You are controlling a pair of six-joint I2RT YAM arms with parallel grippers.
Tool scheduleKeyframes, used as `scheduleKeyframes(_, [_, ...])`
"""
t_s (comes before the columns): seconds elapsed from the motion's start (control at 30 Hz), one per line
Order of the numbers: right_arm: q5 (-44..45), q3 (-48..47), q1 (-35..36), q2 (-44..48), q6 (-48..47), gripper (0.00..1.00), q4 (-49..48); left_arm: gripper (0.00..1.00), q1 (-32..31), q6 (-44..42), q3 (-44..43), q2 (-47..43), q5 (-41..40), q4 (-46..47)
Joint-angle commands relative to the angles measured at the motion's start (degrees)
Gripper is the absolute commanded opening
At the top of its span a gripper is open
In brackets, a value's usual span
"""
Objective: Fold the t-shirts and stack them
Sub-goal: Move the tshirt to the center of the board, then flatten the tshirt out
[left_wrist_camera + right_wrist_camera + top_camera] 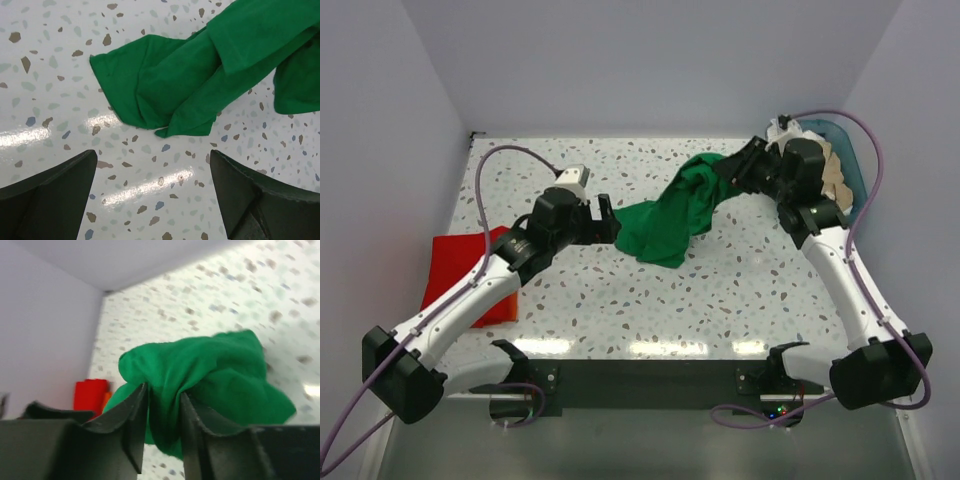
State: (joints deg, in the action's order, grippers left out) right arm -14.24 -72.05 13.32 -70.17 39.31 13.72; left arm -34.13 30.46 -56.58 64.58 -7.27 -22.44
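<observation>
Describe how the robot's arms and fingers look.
The left arm and right arm share white link shells and black joint housings. A lilac cable runs along each. The fingers are matte black, tapering wedges.

- Table (720, 290): a glossy white terrazzo top flecked with brown, grey and bluish chips. It fills the floor of the enclosure, and bright streaks of reflected light lie along its near part.
- Teal plastic basket (857, 165): sits in the far right corner of the table beside the right wall, with only part of its curved rim showing.
- Walls (650, 60): plain pale panels close the table in at the back, left and right.
- Dark strip (650, 385): runs along the table's near edge.
</observation>
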Motion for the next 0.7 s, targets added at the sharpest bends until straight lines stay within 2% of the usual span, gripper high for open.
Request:
scheduleKeyframes(0.0, [-2.0,8.1,-5.9,1.9,-0.6,0.36,2.3,1.00,0.4,3.4,3.1,2.1,2.4,5.4])
scheduleKeyframes(0.03, [-1.3,9.5,-7.8,2.8,-1.4,0.47,3.8,1.00,0.4,3.9,4.2,3.6,3.9,5.9])
scheduleKeyframes(0.13, [3.2,13.0,-8.8,4.2,-5.0,0.61,6.5,0.95,0.4,5.6,6.2,6.9,8.5,9.7])
scheduleKeyframes(0.27, [5.9,16.7,-8.8,7.0,-7.4,0.65,7.6,0.89,0.4,8.0,10.0,11.4,13.1,15.6])
scheduleKeyframes(0.4, [4.1,18.8,-8.7,7.2,-8.6,0.65,7.8,0.81,0.0,9.5,10.2,17.8,16.4,21.5])
scheduleKeyframes(0.53, [2.8,21.3,-8.1,6.8,-8.5,0.65,6.5,0.76,-1.5,10.0,6.1,25.2,16.6,24.8])
scheduleKeyframes(0.67, [2.4,23.5,-7.6,6.4,-8.5,0.64,5.5,0.66,-2.7,10.5,2.8,31.0,16.2,25.1])
